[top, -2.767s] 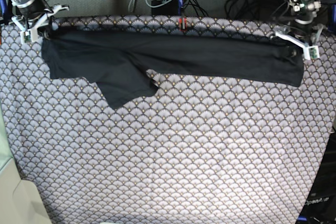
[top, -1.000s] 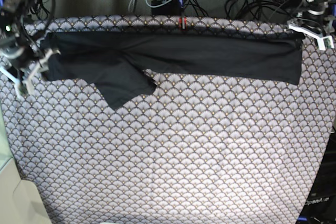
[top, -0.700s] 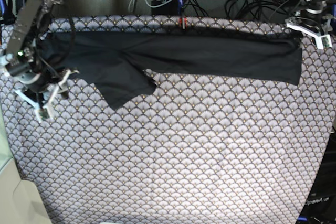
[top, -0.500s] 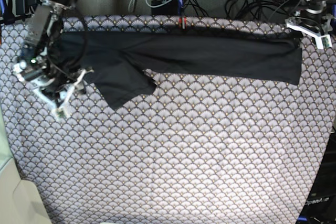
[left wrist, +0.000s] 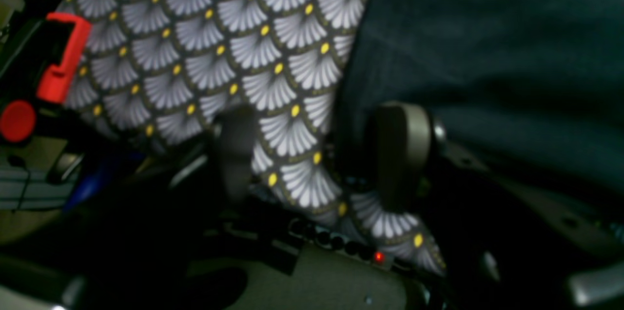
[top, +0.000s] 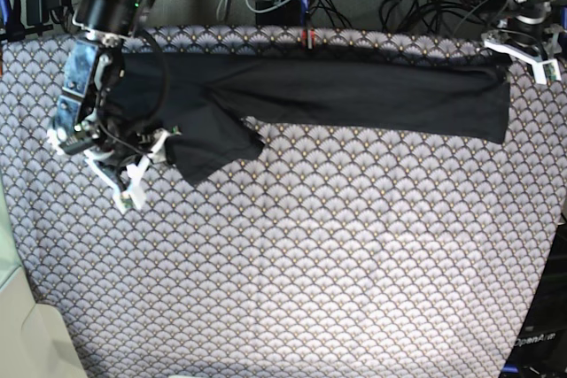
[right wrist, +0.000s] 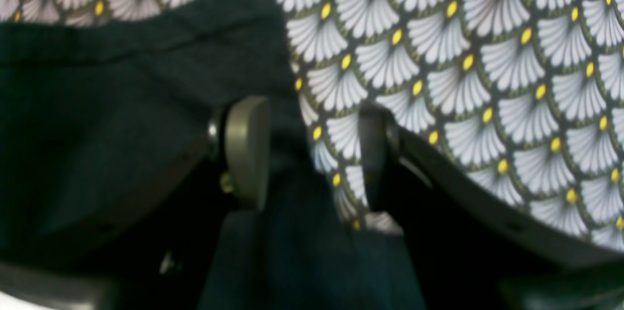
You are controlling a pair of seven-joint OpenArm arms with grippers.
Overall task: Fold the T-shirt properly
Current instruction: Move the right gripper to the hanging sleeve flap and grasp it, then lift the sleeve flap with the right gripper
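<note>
Plain charcoal-black soft-fabric T-shirt (top: 337,95): lies as long band at far edge of scallop-patterned tabletop (top: 310,263). Likely light, limp; take hem/sleeve corners. Right pincer (right wrist: 307,154) apart, straddling sleeve edge. Left pincer (left wrist: 317,154) apart, nothing held.

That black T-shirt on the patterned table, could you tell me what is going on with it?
A two-armed robot is partway through folding the T-shirt, which lies as a long band along the far side of the patterned cloth, one sleeve sticking out toward the camera. The right gripper is open beside that sleeve, holding nothing. The left gripper is open at the band's other end, also empty.
</note>
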